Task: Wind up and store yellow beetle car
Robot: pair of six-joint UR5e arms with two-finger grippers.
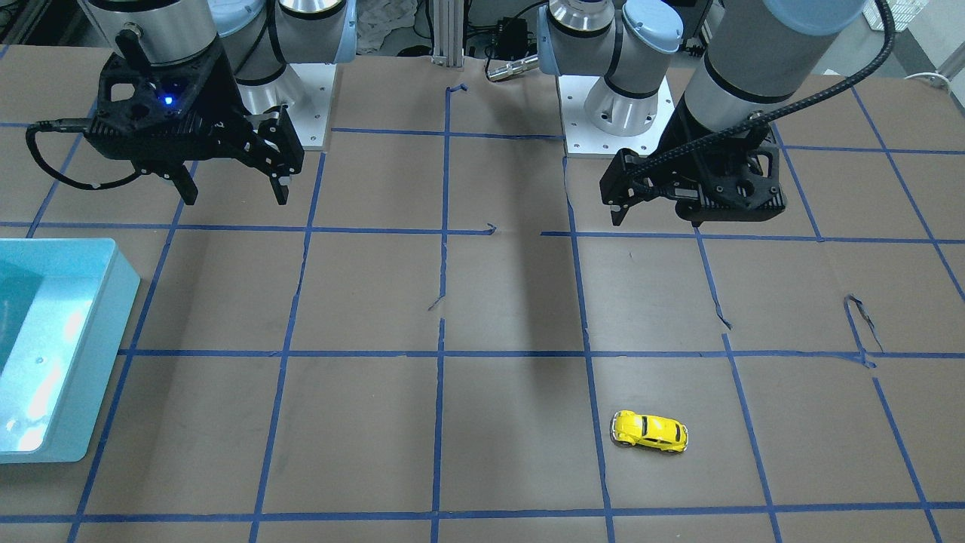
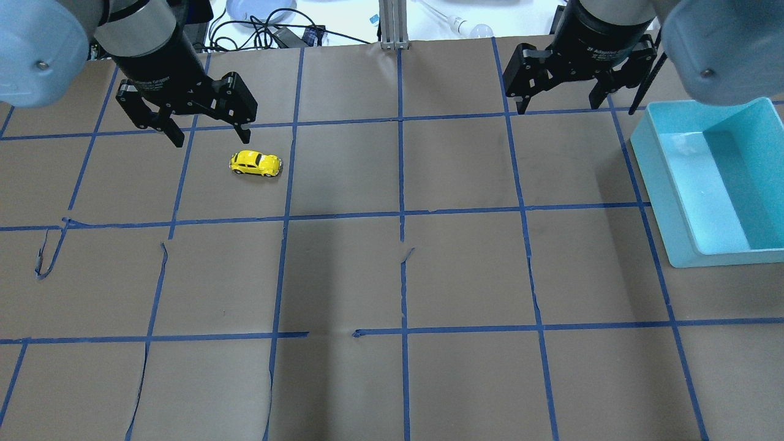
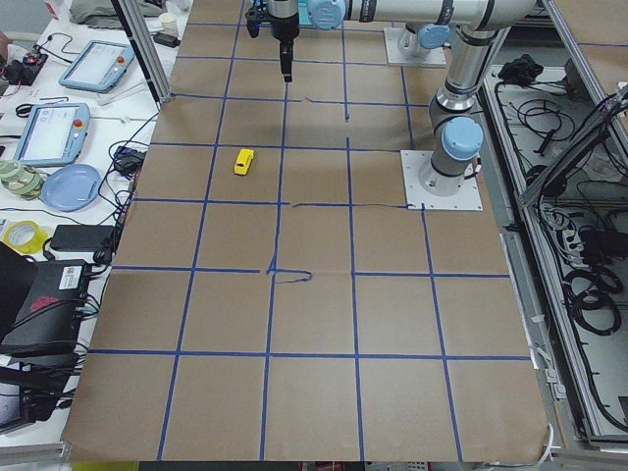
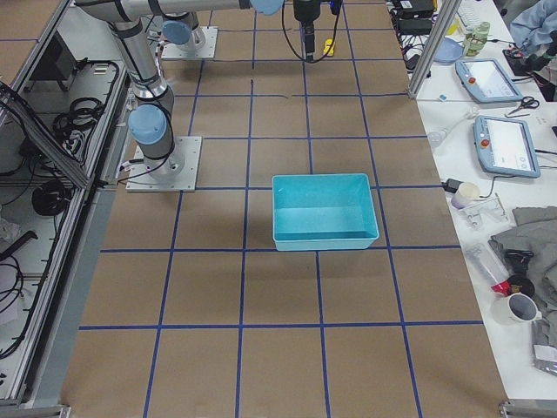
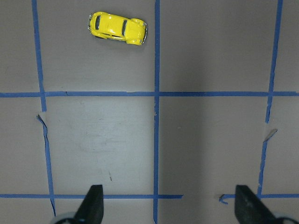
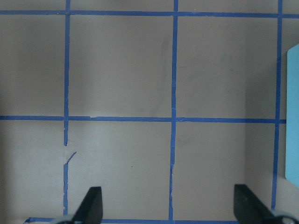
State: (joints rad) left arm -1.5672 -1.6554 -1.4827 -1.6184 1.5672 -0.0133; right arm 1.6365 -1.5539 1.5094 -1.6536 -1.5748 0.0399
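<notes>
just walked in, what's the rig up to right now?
Nothing is being handled yet. The yellow beetle car sits on its wheels on the taped table, on the left arm's side. The left gripper hovers open above the table close to the car, not around it. The right gripper hangs open and holds nothing, near the teal bin. The car has not been picked up or stored.
</notes>
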